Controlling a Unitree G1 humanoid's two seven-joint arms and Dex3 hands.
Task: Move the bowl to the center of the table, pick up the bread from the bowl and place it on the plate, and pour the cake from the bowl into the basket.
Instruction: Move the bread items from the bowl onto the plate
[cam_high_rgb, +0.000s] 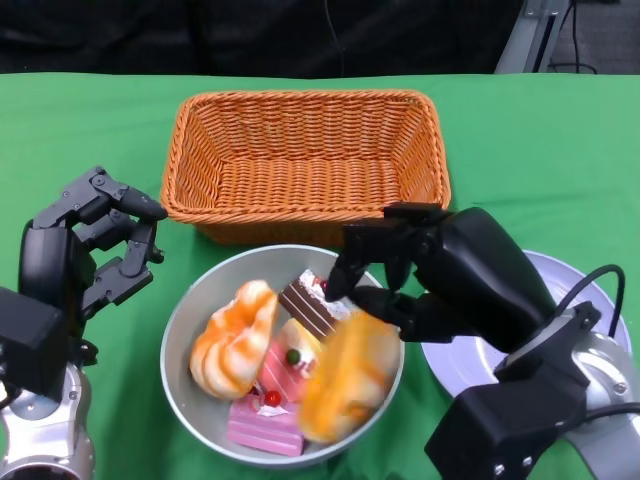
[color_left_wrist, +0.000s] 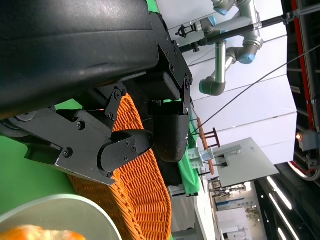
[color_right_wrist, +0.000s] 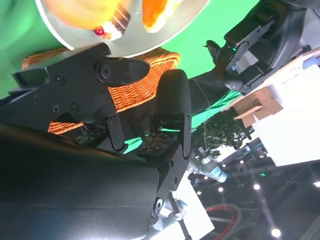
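Now we see the grey bowl (cam_high_rgb: 185, 330) on the green table (cam_high_rgb: 560, 160), just in front of the orange wicker basket (cam_high_rgb: 305, 160) and touching or almost touching its near wall. Inside the bowl we find two orange-glazed bread pieces: one (cam_high_rgb: 233, 338) lies at the bowl's left side, the other (cam_high_rgb: 345, 375) is at the right side, blurred, and seems raised over the rim. Between them we see cake pieces: a chocolate layered slice (cam_high_rgb: 308, 307), a pink slab (cam_high_rgb: 265, 425) and a piece with a green and red topping (cam_high_rgb: 285, 368).

Our right hand (cam_high_rgb: 395, 285) reaches over the bowl's right rim. Its fingers (cam_high_rgb: 375, 240) are curled above and beside the blurred bread; they seem to touch it, but we cannot tell if they really grip it. In the right wrist view the fingers (color_right_wrist: 172, 107) are bent with the basket (color_right_wrist: 132, 90) behind them and the bowl (color_right_wrist: 150, 42) beyond.

Our left hand (cam_high_rgb: 105, 240) hovers left of the bowl, not touching it, fingers closed and holding nothing.

Right of the bowl, partly under the right forearm, lies the pale purple plate (cam_high_rgb: 560, 275).
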